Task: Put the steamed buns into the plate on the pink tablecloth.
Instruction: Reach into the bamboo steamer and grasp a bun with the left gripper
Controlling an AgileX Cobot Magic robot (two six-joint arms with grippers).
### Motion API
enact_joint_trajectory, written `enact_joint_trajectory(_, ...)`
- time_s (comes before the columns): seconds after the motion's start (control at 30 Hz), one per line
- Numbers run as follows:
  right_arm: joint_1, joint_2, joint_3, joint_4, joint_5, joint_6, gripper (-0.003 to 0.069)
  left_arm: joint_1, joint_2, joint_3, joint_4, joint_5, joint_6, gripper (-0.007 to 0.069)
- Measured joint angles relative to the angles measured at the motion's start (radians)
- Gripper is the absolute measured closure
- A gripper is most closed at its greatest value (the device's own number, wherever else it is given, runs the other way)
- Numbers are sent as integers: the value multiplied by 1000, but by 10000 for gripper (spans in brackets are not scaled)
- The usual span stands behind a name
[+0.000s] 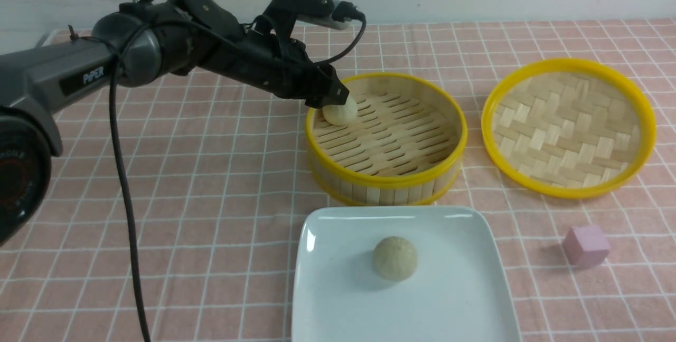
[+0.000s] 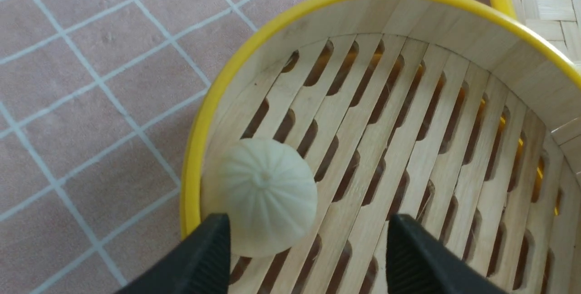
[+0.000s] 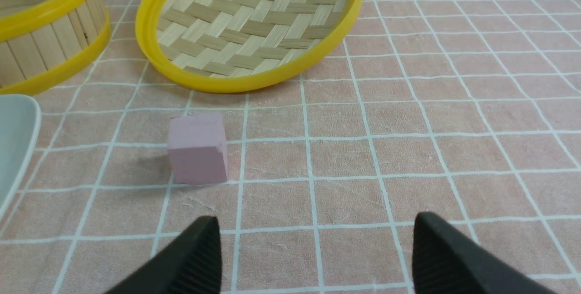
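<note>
White glaze on the square plate (image 1: 338, 305), near side of the cloth; one steamed bun (image 1: 395, 258) sits on it, toward the edge nearest the basket, nothing gripping it. Second bun (image 2: 268, 196) in the bamboo basket (image 1: 386, 183), at the left side of the slatted floor, close by the yellow-rimmed wall; pleats fanning from a small central knot. Left gripper (image 2: 308, 253) at the basket, fingers spread, nothing held; one finger is near the bun and the rim, contact uncertain. Right gripper (image 3: 317, 248) likewise released, fingers apart over the pink tablecloth (image 3: 363, 203), nothing between them. Tally: one bun delivered, one to go; I would put the job at about half. Remaining, by my reckoning: line the fingers up on either side of the second bun, close gently, lift over the rim, set down on the plate. Woven lid (image 1: 569, 128) lies apart, right of the basket; pink cube (image 1: 586, 246) right of the plate, neither seeming to need handling. Writing: "PiPER" in pale letters on the left arm (image 1: 95, 74); on the dark round joint (image 1: 15, 173), faint lettering, "AGILE" legible, remainder unclear. No labels seen on plate, basket, lid or cube.
</note>
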Motion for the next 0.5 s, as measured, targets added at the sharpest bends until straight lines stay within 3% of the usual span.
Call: enact_joint_trajectory(0.5,0,0,0,0,0,0,111,-39,24,0,33,-52,81,176)
